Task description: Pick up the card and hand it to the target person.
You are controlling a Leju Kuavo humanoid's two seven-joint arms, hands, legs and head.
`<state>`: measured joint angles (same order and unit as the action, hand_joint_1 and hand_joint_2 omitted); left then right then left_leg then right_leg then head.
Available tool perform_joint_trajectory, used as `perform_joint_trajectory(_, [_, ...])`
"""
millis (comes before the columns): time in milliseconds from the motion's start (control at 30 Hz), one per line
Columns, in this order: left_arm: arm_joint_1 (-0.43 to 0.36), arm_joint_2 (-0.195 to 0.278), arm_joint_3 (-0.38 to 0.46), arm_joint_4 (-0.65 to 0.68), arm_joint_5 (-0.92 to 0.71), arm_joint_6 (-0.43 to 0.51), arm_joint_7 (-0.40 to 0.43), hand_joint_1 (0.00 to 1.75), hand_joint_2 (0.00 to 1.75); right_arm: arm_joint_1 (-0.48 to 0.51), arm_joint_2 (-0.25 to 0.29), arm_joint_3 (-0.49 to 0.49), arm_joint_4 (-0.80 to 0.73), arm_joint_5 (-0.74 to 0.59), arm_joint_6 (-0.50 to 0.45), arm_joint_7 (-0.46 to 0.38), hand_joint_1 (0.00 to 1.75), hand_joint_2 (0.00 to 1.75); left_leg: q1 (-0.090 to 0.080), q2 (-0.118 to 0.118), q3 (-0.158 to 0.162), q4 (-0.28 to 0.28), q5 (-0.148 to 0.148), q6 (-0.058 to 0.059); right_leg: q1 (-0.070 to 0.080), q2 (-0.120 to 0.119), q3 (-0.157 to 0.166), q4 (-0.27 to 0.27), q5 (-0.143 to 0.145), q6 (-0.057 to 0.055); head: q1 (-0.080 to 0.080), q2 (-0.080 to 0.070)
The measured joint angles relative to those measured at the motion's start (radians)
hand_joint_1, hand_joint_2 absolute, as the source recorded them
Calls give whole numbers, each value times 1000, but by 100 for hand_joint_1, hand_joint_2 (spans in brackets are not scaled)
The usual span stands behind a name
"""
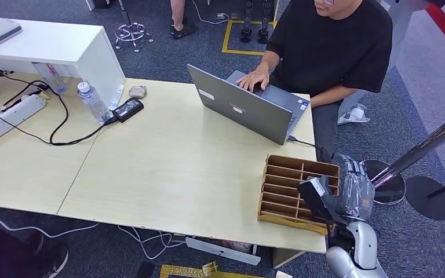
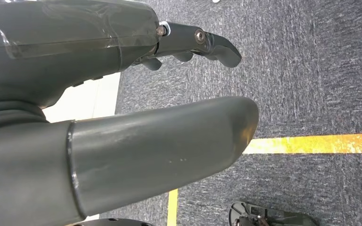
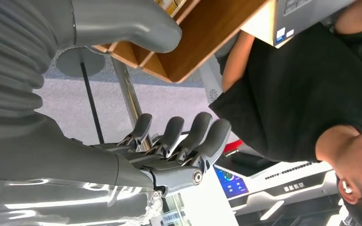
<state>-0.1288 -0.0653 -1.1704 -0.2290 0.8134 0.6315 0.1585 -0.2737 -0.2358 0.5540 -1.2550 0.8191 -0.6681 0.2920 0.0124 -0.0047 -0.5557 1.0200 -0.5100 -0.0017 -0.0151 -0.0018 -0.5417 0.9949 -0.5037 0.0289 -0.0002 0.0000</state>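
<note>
- The right hand (image 1: 353, 188) hangs just off the counter's (image 1: 179, 168) near right corner, beside the right end of the wooden organizer (image 1: 297, 193). Its fingers (image 3: 188, 136) lie side by side, gently curved and parted from the thumb (image 3: 122, 21), with nothing between them.
- The organizer sits on the counter just beside those fingers, its slots divided by thin wooden walls. In the head view the slots look empty; the part nearest the hand is hidden behind the wrist.
- The card: I cannot tell where it is. No slot plainly shows one, and neither hand carries it.
- In the right wrist view the organizer's wooden edge lies close by the thumb, and beyond the fingers sits a person (image 3: 311, 84) in a black shirt.
- That person (image 1: 330, 52) sits at the counter's far side, one hand (image 1: 254, 78) on an open grey laptop (image 1: 249, 104), which stands just beyond the organizer.
- The left hand (image 2: 122, 117) hangs over dark carpet (image 2: 311, 70) crossed by a yellow line (image 2: 311, 143). Its thumb is extended, its fingers (image 2: 207, 44) are only slightly bent, and it holds nothing.
- Well apart from the fingers, on the counter's far left, stand a water bottle (image 1: 92, 103), a black power brick (image 1: 128, 109), a power strip (image 1: 10, 117) and black cables.
- A white shelf unit (image 1: 64, 46) stands at the far left.
</note>
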Motion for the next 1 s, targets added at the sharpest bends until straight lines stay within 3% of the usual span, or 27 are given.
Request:
perform_joint_trajectory(233, [0, 2, 0, 0, 6, 6, 3, 0, 0, 1, -17, 27, 0, 19, -4, 38, 89, 175, 0, 0, 0, 0, 0, 0, 0, 0, 0, 0, 0, 0, 0, 0])
perform_joint_trajectory(600, [1, -1, 0, 0, 6, 8, 8, 0, 0, 8, -42, 49, -19, 36, -6, 52, 89, 175, 0, 0, 0, 0, 0, 0, 0, 0, 0, 0, 0, 0, 0, 0])
perform_joint_trajectory(733, [1, -1, 0, 0, 6, 8, 8, 0, 0, 10, -45, 57, -20, 37, -6, 52, 101, 175, 0, 0, 0, 0, 0, 0, 0, 0, 0, 0, 0, 0, 0, 0])
perform_joint_trajectory(1000, [1, 0, 0, 0, 25, 3, 9, 0, 0, 13, -52, 70, -35, 63, 37, 86, 107, 175, 0, 0, 0, 0, 0, 0, 0, 0, 0, 0, 0, 0, 0, 0])
